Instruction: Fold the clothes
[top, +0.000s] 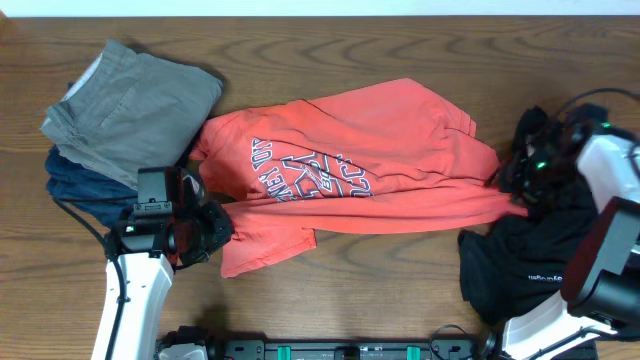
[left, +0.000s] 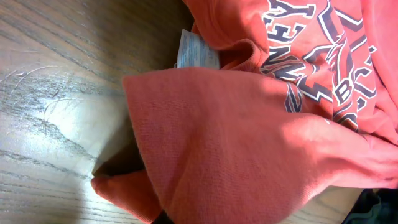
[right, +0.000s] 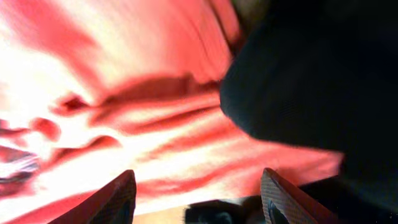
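Observation:
The coral-red T-shirt (top: 370, 165) lies spread across the middle of the table, its navy-and-white lettering (top: 300, 168) facing up. My left gripper (top: 208, 226) is at the shirt's lower left corner and shut on it. In the left wrist view the red cloth (left: 236, 149) drapes over the jaws and hides them. My right gripper (top: 517, 176) is at the shirt's right end. Its fingers (right: 196, 180) are partly open over the red cloth (right: 124, 112) and hold nothing.
A grey-khaki garment (top: 135, 105) lies at the back left on a navy one (top: 75, 185). A black garment (top: 520, 265) lies at the front right under the right arm and fills the right of the right wrist view (right: 311, 68). A white label (left: 196, 53) shows.

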